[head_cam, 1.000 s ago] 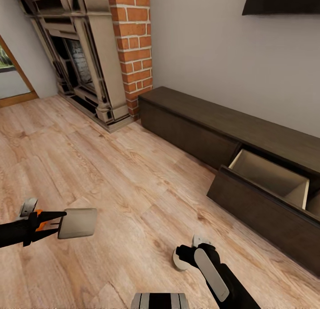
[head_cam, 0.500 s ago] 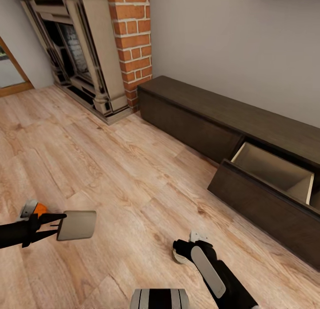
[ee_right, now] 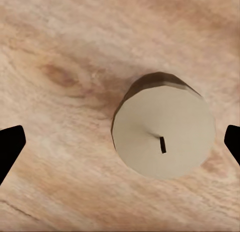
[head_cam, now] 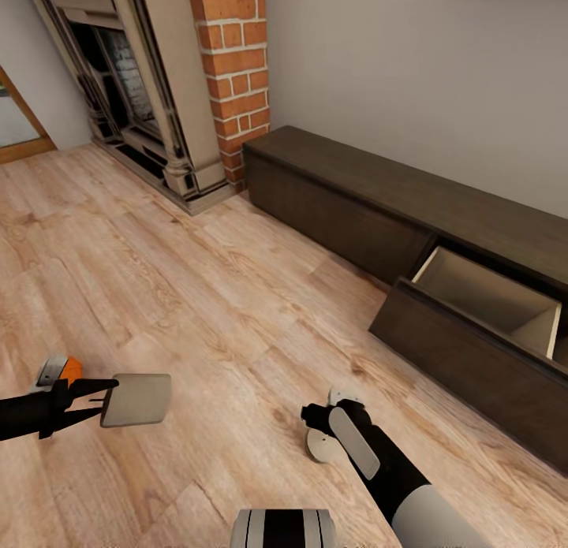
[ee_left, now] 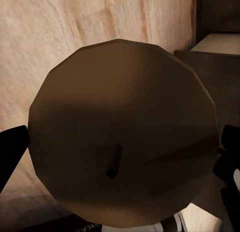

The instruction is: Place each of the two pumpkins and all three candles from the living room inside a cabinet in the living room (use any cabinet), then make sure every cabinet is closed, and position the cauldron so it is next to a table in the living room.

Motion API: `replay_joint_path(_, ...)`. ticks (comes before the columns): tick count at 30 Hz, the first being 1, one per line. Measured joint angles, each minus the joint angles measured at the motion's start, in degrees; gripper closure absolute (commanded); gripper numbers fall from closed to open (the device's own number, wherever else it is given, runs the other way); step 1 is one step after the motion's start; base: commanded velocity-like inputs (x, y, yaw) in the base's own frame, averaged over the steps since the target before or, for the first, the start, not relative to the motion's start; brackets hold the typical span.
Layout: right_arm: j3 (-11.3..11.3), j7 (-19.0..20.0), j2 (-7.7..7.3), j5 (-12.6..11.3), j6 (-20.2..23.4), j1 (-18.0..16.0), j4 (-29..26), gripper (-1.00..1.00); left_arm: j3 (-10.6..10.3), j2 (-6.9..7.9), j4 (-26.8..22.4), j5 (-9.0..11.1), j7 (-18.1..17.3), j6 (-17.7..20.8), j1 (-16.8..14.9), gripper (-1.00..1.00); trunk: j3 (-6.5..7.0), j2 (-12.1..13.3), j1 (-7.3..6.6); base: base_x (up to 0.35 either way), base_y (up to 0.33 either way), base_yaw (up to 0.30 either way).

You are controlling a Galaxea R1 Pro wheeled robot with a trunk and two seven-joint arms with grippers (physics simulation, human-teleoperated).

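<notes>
Wood-plank floor (head_cam: pixel 197 296), brick fireplace at upper left. Cabinet (head_cam: pixel 371 209) along the right wall, one drawer (head_cam: pixel 481 311) pulled out, pale inside. Left gripper (head_cam: pixel 106 396) at lower left, clamped on a candle (head_cam: pixel 138 398). Right gripper (head_cam: pixel 319 426) at lower centre, fingers spread, a second candle (ee_right: pixel 162 139) lying between them, untouched.

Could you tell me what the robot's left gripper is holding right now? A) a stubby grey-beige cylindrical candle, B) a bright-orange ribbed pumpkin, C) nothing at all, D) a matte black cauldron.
A: the left gripper has its dark fingers clamped on a stubby grey-beige cylindrical candle, whose round wick end faces the left wrist camera.
</notes>
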Motion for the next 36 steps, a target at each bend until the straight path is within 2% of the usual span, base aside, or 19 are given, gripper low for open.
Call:
replay_joint_path(8,0.00,0.46,0.40,1.62,-0.46,-1.16,1.64,-1.00,0.00,0.00,0.00,0.00,-0.01,0.01,0.00,1.00,-1.77,-0.11,0.21,0.000,0.000,0.000)
replay_joint_path(14,-0.01,2.44,0.50,1.81,-1.47,-1.90,3.46,-1.00,0.00,0.00,0.00,0.02,-0.01,0.01,0.00,1.00,-3.10,-0.19,0.36,0.000,0.000,0.000)
replay_joint_path(23,-0.02,2.83,0.51,1.72,-1.74,-3.19,4.54,-1.00,0.00,0.00,-0.06,-0.02,0.01,0.02,0.00,1.00,-5.10,-0.31,0.59,0.000,0.000,0.000)
replay_joint_path(36,-0.03,2.75,0.51,1.82,-2.45,-4.41,7.13,-1.00,0.00,0.00,-0.09,0.08,-0.03,-0.01,-0.01,1.00,-5.11,-0.31,0.59,0.000,0.000,0.000)
